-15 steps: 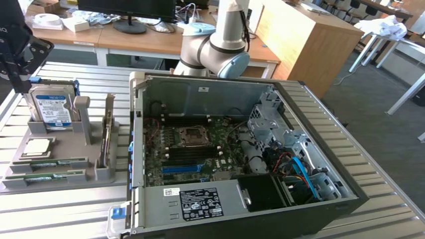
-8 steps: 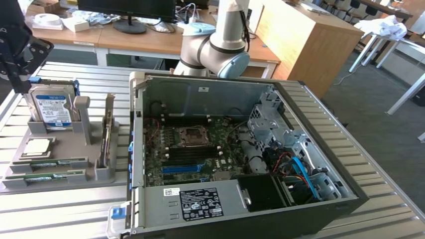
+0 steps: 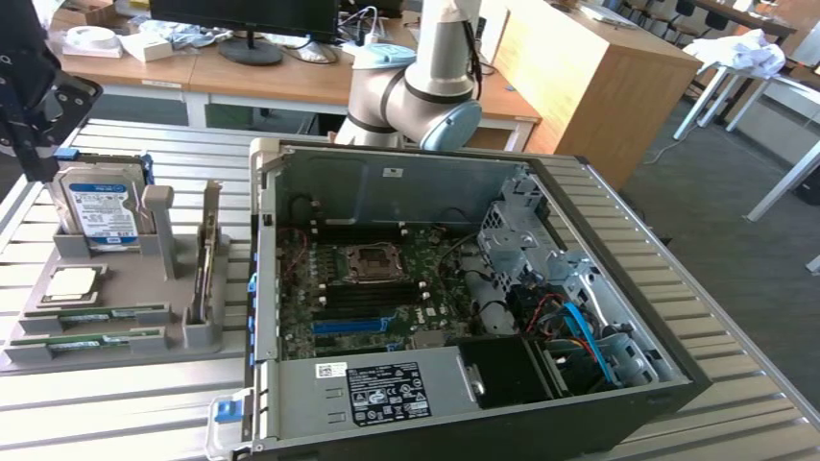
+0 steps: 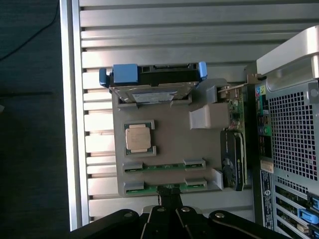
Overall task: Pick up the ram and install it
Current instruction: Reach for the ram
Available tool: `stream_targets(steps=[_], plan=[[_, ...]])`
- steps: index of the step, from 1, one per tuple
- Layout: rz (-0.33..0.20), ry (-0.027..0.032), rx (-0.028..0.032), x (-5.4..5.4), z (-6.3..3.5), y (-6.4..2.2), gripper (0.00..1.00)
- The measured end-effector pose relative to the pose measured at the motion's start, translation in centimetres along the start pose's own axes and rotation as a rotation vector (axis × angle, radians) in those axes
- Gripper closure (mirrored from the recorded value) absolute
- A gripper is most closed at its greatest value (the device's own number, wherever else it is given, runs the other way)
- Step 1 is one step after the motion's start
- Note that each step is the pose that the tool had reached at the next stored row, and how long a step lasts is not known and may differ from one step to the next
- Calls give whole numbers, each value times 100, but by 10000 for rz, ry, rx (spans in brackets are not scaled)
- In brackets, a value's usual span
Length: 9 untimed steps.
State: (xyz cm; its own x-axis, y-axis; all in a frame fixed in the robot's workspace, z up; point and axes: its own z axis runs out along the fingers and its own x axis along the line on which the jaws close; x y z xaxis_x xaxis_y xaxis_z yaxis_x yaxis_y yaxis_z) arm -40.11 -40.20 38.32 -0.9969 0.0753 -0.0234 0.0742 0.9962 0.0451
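The ram point(image 3: 90, 338) lies flat in the outermost slot of the gray tray point(image 3: 129, 279), at the edge opposite the hard drive point(image 3: 100, 206) — a twin stick point(image 3: 96, 312) just beside it. The gripper point(image 4: 169, 193) hangs above — fingers together, empty.

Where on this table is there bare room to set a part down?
Bare slatted table lies on the near side of the grey parts tray, and on its far side. On the tray, a bare patch sits between the processor chip and the upright expansion card. The open computer case is crowded inside.
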Motion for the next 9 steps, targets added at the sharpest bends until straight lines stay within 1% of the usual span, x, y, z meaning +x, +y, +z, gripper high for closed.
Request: stream_targets(steps=[9], plan=[[0,0,0,-12,0,-8,90]])
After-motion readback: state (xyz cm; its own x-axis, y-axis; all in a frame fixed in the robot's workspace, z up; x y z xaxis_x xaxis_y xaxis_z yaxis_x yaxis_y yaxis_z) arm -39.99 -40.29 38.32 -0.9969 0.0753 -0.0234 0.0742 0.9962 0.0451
